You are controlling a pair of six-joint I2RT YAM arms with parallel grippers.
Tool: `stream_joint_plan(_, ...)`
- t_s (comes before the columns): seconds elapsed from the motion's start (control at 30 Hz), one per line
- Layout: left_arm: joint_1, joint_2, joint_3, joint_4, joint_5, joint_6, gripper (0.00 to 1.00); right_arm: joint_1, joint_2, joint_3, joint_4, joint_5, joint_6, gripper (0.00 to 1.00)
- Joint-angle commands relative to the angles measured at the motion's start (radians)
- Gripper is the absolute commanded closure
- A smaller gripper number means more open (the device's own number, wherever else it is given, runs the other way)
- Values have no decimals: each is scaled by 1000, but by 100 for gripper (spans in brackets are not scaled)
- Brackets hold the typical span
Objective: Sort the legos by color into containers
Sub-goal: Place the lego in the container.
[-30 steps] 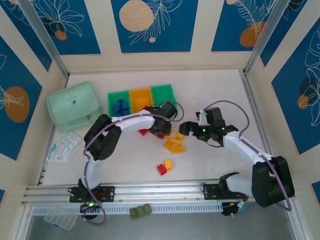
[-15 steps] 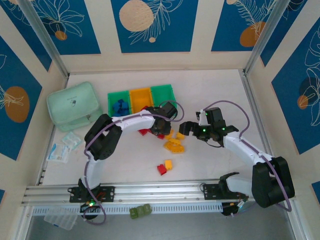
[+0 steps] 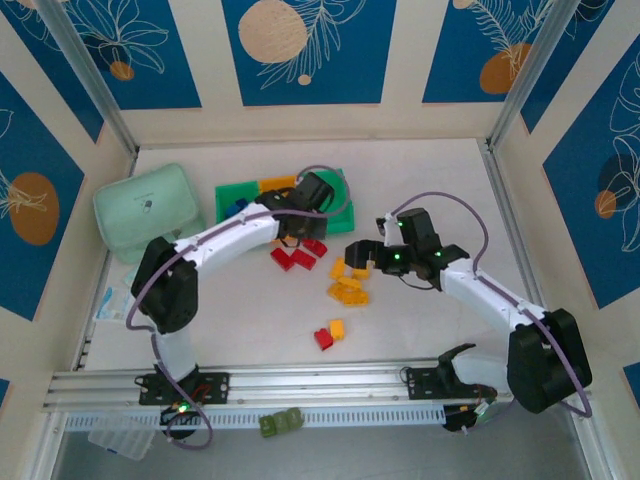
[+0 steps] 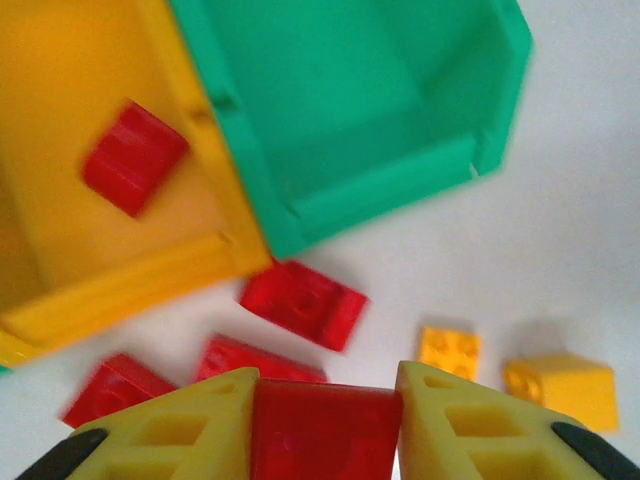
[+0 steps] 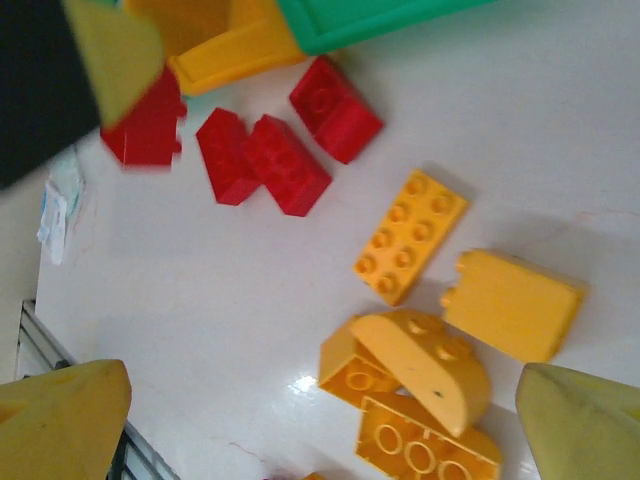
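The left end effector (image 4: 325,388) is pinching a small red plastic brick (image 4: 325,440) between its two yellow fingers (image 4: 190,430). The brick's long axis runs straight across from one finger to the other, with a smooth face toward the wrist camera. It hangs above the white bench (image 3: 430,170), just short of the near wall of the orange open-top plastic bin (image 4: 120,290), which already has one red brick (image 4: 133,157) lying in it. The right-hand green plastic bin (image 4: 370,120) stands beside that bin, touching it. Three loose red bricks (image 4: 303,303) lie on the bench at the foot of the two bins. The long axis of the one closest to the bins slants down to the right in the left wrist view.

The right end effector (image 3: 360,256) is spread wide with nothing between its fingers, low over a cluster of yellow-orange bricks (image 5: 420,390). Just beyond them a flat eight-stud yellow-orange brick (image 5: 410,235) lies studs up, its long axis slanting from lower left to upper right in the right wrist view. In the top view, blue bricks (image 3: 237,207) sit in the left-hand green bin (image 3: 221,200). A small red block (image 3: 323,339) and a small yellow block (image 3: 337,328) lie touching, nearer the arm bases.
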Motion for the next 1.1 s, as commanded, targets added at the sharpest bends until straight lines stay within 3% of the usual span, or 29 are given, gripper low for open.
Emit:
stream_joint_plan(0.0, 77, 11, 46, -29, -35, 46, 63, 36, 24, 38, 8, 16, -4, 1)
stream_joint_plan(0.23, 186, 148, 177, -27, -5, 74, 63, 69, 77, 76, 40, 30, 8, 1)
stream_joint_plan(0.4, 216, 252, 269, -31, -18, 80, 61, 79, 93, 99, 36, 50, -5, 1)
stream_joint_plan(0.6, 233, 332, 373, -67, -11, 81, 51, 79, 84, 109, 33, 51, -6, 1)
stream_joint_plan(0.77, 233, 289, 369, -80, 9, 90, 46, 76, 68, 115, 10, 58, -22, 1)
stream_joint_plan(1.07, 198, 55, 94, -19, 129, 89, 44, 65, 69, 108, -52, 54, -69, 1)
